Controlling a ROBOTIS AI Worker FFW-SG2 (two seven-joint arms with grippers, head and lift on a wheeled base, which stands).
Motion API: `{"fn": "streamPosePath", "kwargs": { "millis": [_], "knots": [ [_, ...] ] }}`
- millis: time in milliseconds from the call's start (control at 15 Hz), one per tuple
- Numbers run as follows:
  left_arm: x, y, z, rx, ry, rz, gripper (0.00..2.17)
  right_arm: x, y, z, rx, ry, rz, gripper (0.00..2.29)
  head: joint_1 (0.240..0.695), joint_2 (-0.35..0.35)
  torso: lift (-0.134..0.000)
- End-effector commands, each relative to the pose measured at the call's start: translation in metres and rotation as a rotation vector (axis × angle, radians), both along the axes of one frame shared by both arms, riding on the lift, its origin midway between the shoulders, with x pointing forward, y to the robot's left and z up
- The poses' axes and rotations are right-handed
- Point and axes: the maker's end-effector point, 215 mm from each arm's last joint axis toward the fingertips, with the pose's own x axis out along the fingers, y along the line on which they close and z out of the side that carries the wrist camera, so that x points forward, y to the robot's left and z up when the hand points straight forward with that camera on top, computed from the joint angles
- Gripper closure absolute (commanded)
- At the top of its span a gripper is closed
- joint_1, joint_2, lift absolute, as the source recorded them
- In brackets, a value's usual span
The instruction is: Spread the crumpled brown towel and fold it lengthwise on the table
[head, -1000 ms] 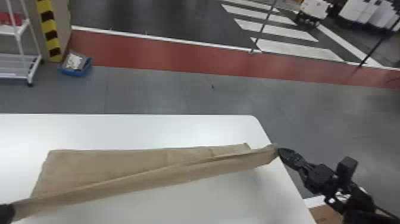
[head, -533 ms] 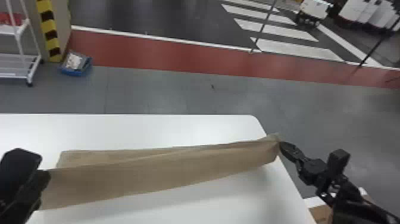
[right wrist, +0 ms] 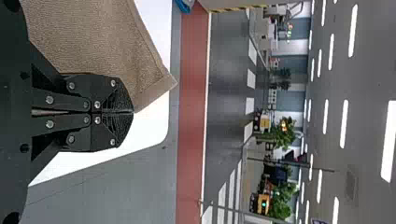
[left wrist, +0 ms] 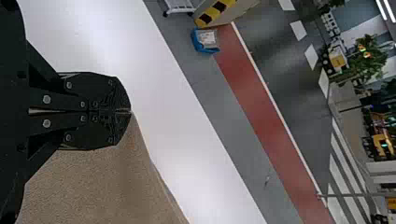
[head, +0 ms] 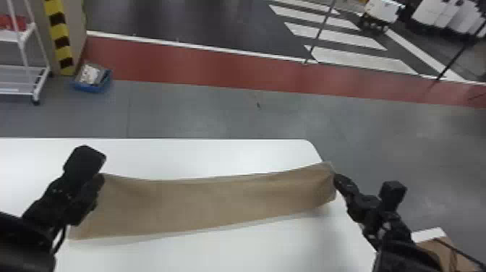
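The brown towel (head: pixel 217 202) stretches as a long band between both grippers over the white table. Its left end is held by my left gripper (head: pixel 97 179), its right end by my right gripper (head: pixel 336 177) near the table's right edge. In the left wrist view the left gripper (left wrist: pixel 130 111) is shut on a corner of the towel (left wrist: pixel 102 186). The right gripper (right wrist: pixel 132 112), in the right wrist view, is shut on the towel's edge (right wrist: pixel 93 42), with a small corner sticking out past the fingertips.
The white table (head: pixel 231 157) has a rounded far right corner. A cardboard box (head: pixel 437 253) stands low at the right, beside the right arm. On the floor beyond the table are a blue bin (head: pixel 92 77) and a white rack (head: pixel 25 68).
The left gripper has come in from the lower left, moving forward and right with its towel end. The towel's long near part has swung forward over the part behind it. The right gripper has barely shifted.
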Motion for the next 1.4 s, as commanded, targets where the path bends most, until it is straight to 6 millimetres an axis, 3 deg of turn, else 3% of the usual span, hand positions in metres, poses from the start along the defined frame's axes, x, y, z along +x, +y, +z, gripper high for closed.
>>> {"fn": "streamPosePath", "kwargs": {
  "millis": [0,267,533,667,867,1067,1333],
  "knots": [
    [0.015,-0.01,0.011,-0.012,-0.03,-0.018,1.8,-0.002,0.003,-0.011,0.015,-0.003,-0.057,1.29,0.695,-0.35,0.0],
    [0.028,-0.016,-0.004,0.011,0.001,-0.025,1.8,0.002,0.0,-0.013,0.022,-0.015,-0.126,1.29,0.695,-0.35,0.0],
    [0.024,0.0,-0.008,0.008,0.0,0.002,1.8,-0.002,-0.018,0.003,0.059,-0.079,-0.189,1.29,0.695,-0.35,0.0],
    [0.025,0.006,-0.001,-0.006,-0.021,0.014,1.8,-0.007,-0.033,0.009,0.074,-0.101,-0.235,1.29,0.695,-0.35,0.0],
    [0.033,0.008,0.001,-0.005,-0.024,0.016,1.8,-0.004,-0.037,0.007,0.085,-0.089,-0.249,1.29,0.695,-0.35,0.0],
    [0.042,-0.014,-0.005,-0.011,-0.034,-0.026,1.8,0.004,-0.034,0.009,0.081,-0.087,-0.257,1.29,0.695,-0.35,0.0],
    [0.055,-0.028,-0.019,0.011,-0.031,-0.042,1.8,0.023,-0.027,0.005,0.086,-0.059,-0.287,1.28,0.695,-0.35,0.0]
  ]
}}
